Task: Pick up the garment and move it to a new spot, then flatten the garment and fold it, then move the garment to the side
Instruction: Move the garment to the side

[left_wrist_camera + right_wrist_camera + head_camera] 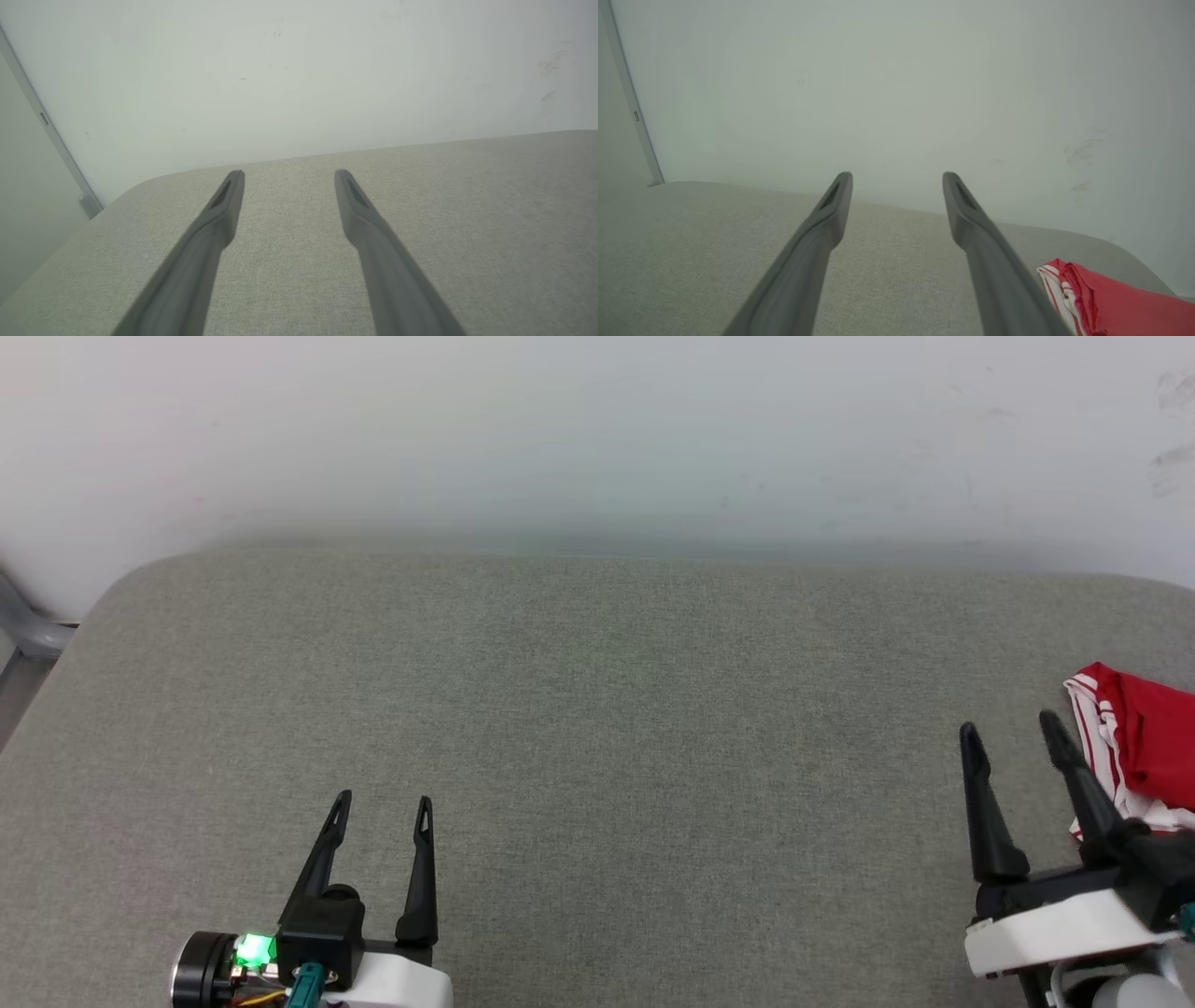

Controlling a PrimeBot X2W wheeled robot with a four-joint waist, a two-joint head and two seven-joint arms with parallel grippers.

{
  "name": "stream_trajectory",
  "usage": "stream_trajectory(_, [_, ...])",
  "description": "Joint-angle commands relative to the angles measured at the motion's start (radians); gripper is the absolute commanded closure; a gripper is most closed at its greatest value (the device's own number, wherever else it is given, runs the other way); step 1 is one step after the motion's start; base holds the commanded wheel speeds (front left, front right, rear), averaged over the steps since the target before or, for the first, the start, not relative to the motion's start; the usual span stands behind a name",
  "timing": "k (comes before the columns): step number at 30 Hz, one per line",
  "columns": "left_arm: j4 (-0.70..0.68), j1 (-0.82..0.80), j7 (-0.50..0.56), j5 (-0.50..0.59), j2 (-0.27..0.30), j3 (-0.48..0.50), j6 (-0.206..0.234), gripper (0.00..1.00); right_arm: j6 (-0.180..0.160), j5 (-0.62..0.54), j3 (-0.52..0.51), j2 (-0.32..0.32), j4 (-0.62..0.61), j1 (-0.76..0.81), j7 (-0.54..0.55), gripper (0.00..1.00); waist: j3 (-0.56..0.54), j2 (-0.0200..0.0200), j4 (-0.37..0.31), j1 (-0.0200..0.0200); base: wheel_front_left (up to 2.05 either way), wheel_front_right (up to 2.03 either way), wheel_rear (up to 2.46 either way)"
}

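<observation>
The garment [1148, 747], red with red-and-white striped trim, lies folded at the right edge of the grey padded surface [597, 728], partly cut off by the picture's edge. It shows again at the lower right of the right wrist view as the garment [1111, 303]. My right gripper [1011, 730] stands open just left of it, its right finger close to the striped trim and nothing between the fingers; in its own view the right gripper [897, 179] is spread wide. My left gripper [385, 803] is open at the lower left, far from the cloth, and appears as the left gripper [288, 176] over bare fabric.
A pale wall [597, 429] rises right behind the padded surface. A grey metal bar [28, 625] stands past the surface's rounded far-left corner. The wide middle of the surface lies between the two grippers.
</observation>
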Motion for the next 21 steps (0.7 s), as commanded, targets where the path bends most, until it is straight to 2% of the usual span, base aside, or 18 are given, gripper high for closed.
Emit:
stream_trajectory(1, [0.001, 0.009, -0.004, 0.003, -0.004, 0.004, 0.001, 0.0, -0.002, -0.01, -0.003, 0.015, -0.001, 0.034, -0.004, 0.0, -0.004, 0.0, -0.001, 0.0002, 0.0, 0.0, 0.0])
stream_trajectory(9, [-0.001, 0.028, -0.004, 0.008, -0.007, 0.005, -0.005, 0.0, -0.002, -0.011, -0.041, 0.069, -0.031, 0.136, -0.006, 0.0, -0.021, 0.0, -0.009, 0.0002, 0.0, 0.0, 0.0])
stream_trajectory(21, [0.003, 0.041, -0.004, 0.001, -0.008, 0.01, -0.024, 0.0, -0.002, 0.013, -0.054, 0.086, -0.068, 0.21, -0.006, 0.0, -0.031, 0.0, -0.01, 0.0002, 0.0, 0.0, 0.0])
